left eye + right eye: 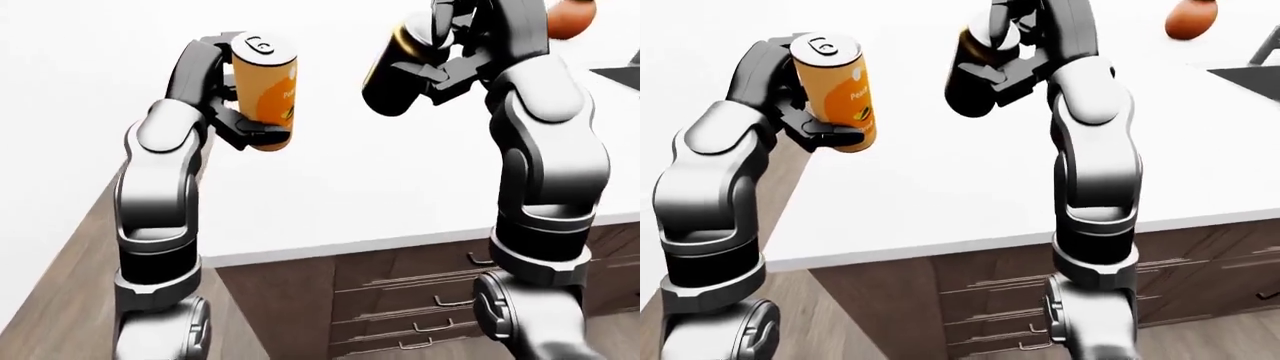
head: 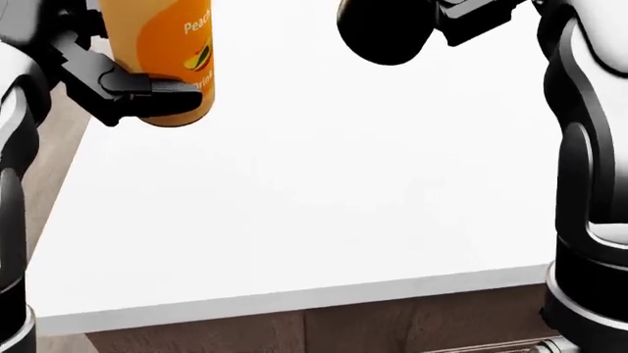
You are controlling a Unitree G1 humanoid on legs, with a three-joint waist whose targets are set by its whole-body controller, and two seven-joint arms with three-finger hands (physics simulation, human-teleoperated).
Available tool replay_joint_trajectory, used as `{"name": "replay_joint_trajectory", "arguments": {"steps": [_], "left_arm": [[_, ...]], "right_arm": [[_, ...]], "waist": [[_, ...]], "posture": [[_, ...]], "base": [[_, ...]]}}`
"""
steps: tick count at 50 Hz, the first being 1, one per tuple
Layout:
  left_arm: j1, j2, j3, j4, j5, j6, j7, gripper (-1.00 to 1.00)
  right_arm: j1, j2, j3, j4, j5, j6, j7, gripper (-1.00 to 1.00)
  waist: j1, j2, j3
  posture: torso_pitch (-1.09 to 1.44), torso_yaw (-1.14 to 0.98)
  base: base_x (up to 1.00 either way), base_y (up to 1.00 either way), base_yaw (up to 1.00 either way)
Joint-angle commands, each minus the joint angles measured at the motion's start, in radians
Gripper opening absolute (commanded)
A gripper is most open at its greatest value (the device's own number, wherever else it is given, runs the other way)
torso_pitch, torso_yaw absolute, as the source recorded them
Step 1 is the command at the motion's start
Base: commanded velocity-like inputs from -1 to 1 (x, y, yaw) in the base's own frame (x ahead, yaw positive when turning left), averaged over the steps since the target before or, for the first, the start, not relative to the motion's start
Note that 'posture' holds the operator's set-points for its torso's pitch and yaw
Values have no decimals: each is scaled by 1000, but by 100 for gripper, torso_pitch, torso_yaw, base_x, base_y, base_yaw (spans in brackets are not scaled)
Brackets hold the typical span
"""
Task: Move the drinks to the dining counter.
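An orange peach drink can [image 1: 266, 94] is held upright above the white dining counter [image 2: 314, 206], and my left hand [image 1: 243, 112] is shut on it. Its lower half shows at the top left of the head view as the orange can [image 2: 162, 51]. A black can with a gold rim [image 1: 393, 69] hangs tilted over the counter, with my right hand [image 1: 440, 54] shut on it. In the head view only the dark can's bottom [image 2: 388, 29] shows at the top. Both cans are clear of the countertop.
Brown drawers with metal handles [image 1: 440, 300] sit under the counter. A wood floor [image 1: 60, 285] runs along the counter's left end. An orange-brown round thing [image 1: 1191, 19] lies at the top right, beside a dark sink edge [image 1: 1250, 75].
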Motion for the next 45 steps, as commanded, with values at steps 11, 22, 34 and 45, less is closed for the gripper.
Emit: {"name": "replay_joint_trajectory", "arguments": {"steps": [11, 22, 34, 45], "left_arm": [[-24, 12, 19, -35, 9, -17, 10, -100], [-26, 7, 18, -18, 12, -31, 14, -100], [-20, 2, 14, -24, 20, -28, 9, -100], [-26, -19, 0, 0, 27, -47, 14, -100]], "right_arm": [[-18, -1, -3, -35, 14, -30, -12, -100], [-22, 6, -3, -18, 20, -44, -18, -100], [-60, -2, 9, 157, -6, -140, -24, -100], [-105, -50, -9, 453, -83, -302, -43, -100]], "waist": [[2, -22, 11], [8, 6, -31], [6, -25, -44], [10, -24, -46]], "posture": [[0, 0], [0, 0], [0, 0], [0, 0]], "base": [[0, 0, 0], [11, 0, 0], [0, 0, 0], [0, 0, 0]]}}
